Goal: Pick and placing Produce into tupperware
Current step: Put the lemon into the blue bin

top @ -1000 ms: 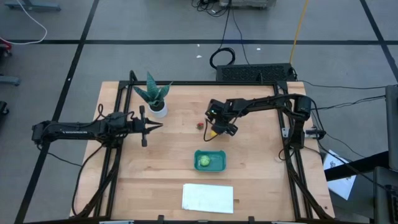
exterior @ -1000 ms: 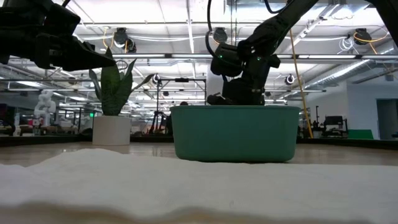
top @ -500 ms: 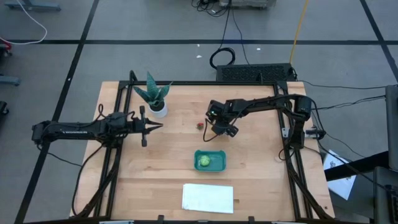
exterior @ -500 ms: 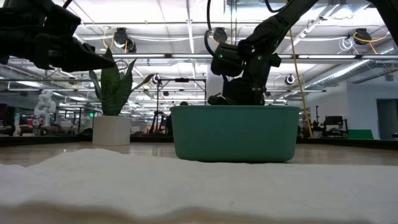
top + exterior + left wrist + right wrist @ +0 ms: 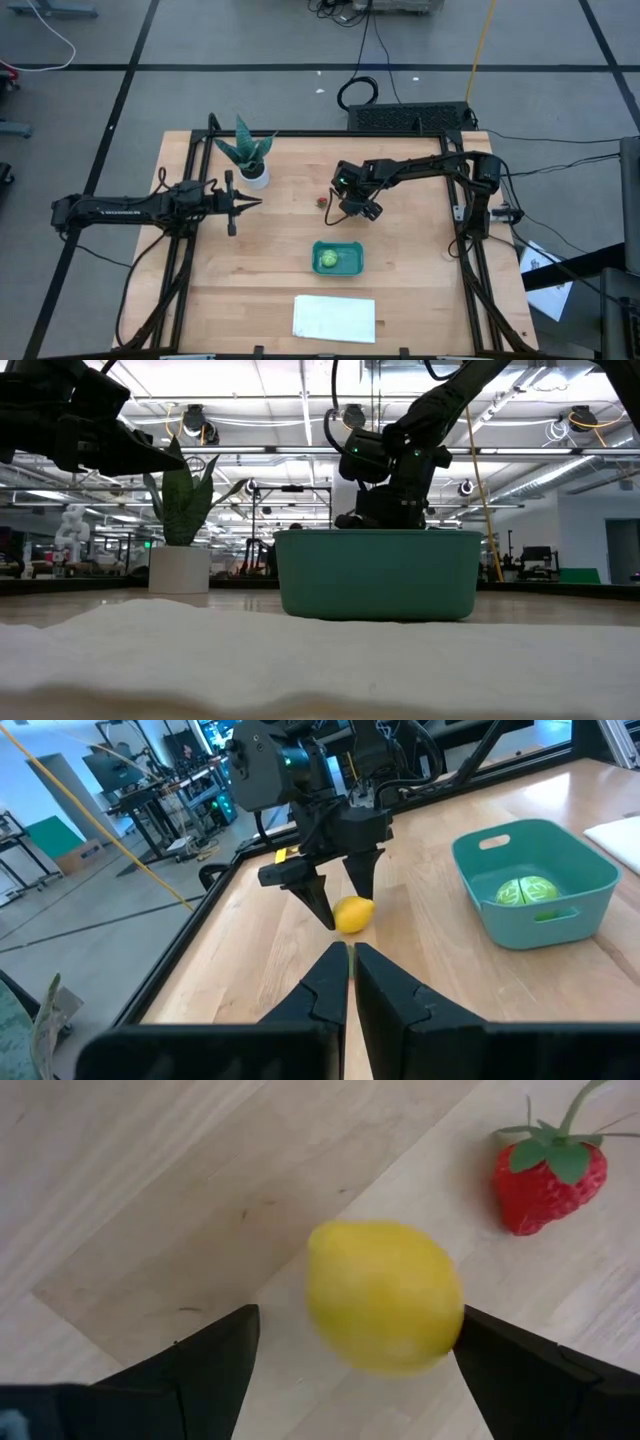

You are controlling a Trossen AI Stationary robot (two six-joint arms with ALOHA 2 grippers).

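Lemon (image 5: pixel 385 1295) beside strawberry (image 5: pixel 548 1178)

One teal tub (image 5: pixel 338 258), one green round fruit (image 5: pixel 327 260), one lemon (image 5: pixel 385 1296), one strawberry (image 5: pixel 548 1177), one potted plant (image 5: pixel 249 155), one white sheet (image 5: pixel 334 318), two arms were counted.

You see the right gripper (image 5: pixel 385 518) hanging just behind the teal tub (image 5: pixel 378 573), its tips hidden by the rim; the potted plant (image 5: pixel 180 520) stands well aside.
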